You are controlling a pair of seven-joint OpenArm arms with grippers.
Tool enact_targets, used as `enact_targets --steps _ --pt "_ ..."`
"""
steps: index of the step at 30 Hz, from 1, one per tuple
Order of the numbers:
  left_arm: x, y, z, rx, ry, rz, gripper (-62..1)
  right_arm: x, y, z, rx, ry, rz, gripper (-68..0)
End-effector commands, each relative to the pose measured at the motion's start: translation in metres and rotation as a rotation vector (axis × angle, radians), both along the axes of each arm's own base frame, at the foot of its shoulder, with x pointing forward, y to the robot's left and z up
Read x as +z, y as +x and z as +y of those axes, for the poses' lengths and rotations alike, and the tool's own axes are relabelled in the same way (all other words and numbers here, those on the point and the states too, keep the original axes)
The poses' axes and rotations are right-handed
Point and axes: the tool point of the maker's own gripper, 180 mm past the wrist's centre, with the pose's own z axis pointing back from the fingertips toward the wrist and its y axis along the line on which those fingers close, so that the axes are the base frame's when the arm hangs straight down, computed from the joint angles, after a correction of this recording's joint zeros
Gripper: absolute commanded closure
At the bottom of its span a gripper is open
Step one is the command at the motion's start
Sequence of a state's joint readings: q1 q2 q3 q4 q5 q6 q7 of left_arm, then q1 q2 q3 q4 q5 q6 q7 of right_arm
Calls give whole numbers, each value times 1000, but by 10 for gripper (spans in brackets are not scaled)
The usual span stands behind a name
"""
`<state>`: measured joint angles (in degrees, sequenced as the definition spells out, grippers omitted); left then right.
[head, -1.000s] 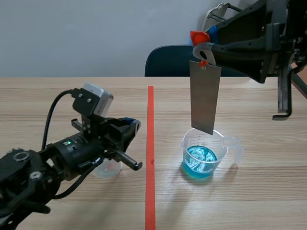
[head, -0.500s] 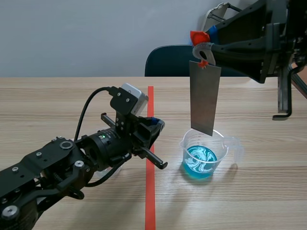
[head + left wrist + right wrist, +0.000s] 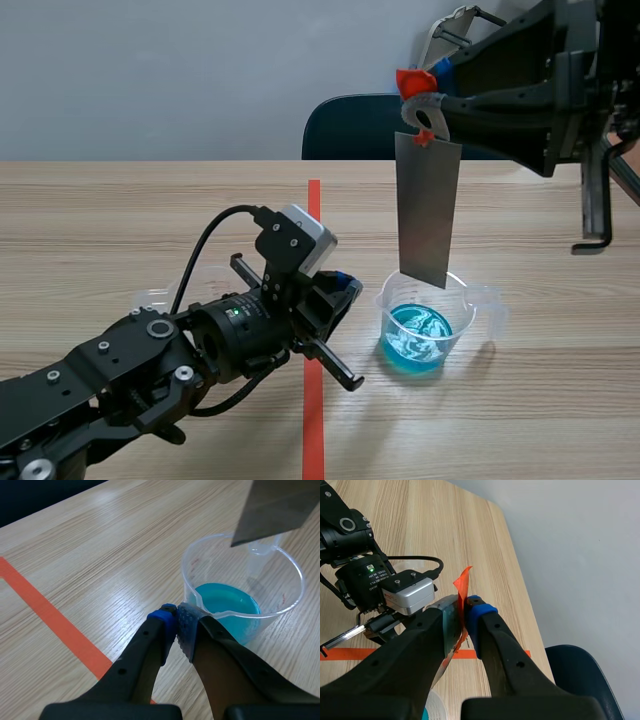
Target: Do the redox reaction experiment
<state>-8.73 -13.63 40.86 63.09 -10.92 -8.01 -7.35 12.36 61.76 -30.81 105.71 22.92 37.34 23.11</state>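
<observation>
Right jaws are pinching an orange-tipped clip (image 3: 418, 88), hanging the metal plate (image 3: 428, 205) above the beaker (image 3: 462, 315) of blue solution (image 3: 418, 335), ready for dipping. Left jaws, closed empty, are sitting beside its rim, possibly steadying.

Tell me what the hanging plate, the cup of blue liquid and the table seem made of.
Plate: likely metal, dull matte grey; thin, flat, sharp-cornered. Its orange tab: cannot tell. Cup: probably clear plastic; see-through wall, moulded spout, printed marks. Table: wood or wood-look laminate; pale grain lines, smooth surface.
</observation>
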Motion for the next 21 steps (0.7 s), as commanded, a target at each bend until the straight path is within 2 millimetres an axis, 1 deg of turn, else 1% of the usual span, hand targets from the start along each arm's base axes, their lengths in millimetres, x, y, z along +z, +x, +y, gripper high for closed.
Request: enact_targets --steps 1,14,18,21 --pt "16 6 -5 2 -41 -35 -25 13 4 -3 -5 12 -36 -7" --pt "16 4 -2 2 -36 -32 -25 13 4 -3 -5 12 -36 -7" --pt "23 -1 4 13 -34 -54 -25 13 4 -3 -5 12 -36 -7" --pt "29 -10 7 0 -36 -65 -25 13 4 -3 -5 12 -36 -7"
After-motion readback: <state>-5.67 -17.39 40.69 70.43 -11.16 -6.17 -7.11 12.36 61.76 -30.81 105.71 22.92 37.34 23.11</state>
